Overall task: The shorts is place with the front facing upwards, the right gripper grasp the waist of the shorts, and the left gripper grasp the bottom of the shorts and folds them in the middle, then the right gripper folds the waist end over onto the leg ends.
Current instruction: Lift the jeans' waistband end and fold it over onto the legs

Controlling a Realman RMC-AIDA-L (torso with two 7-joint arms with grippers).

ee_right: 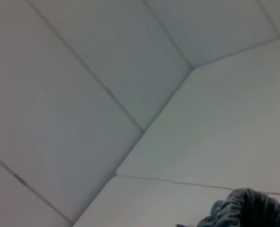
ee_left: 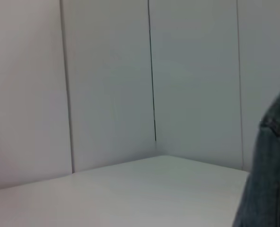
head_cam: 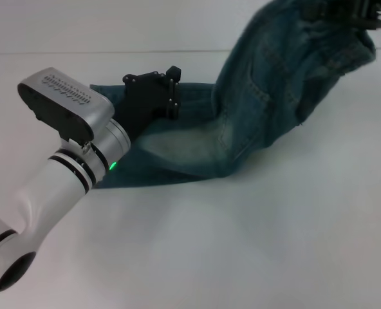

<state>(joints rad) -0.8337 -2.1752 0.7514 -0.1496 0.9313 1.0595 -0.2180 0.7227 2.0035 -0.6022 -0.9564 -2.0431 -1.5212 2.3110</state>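
Observation:
The blue denim shorts (head_cam: pixel 177 149) lie partly flat on the white table (head_cam: pixel 255 251) in the head view. Their leg end stays down at the left, under my left gripper (head_cam: pixel 171 93), which rests low on the fabric. The waist end (head_cam: pixel 293 58) is lifted high at the back right and hangs in a slope from my right gripper (head_cam: pixel 365 14), which is shut on it at the picture's top edge. A strip of denim (ee_left: pixel 270 165) shows in the left wrist view. Bunched denim (ee_right: pixel 246 209) shows in the right wrist view.
My left arm (head_cam: pixel 55 174), silver and white, reaches in from the near left across the table. Grey wall panels (ee_left: pixel 107 85) stand behind the table's far edge.

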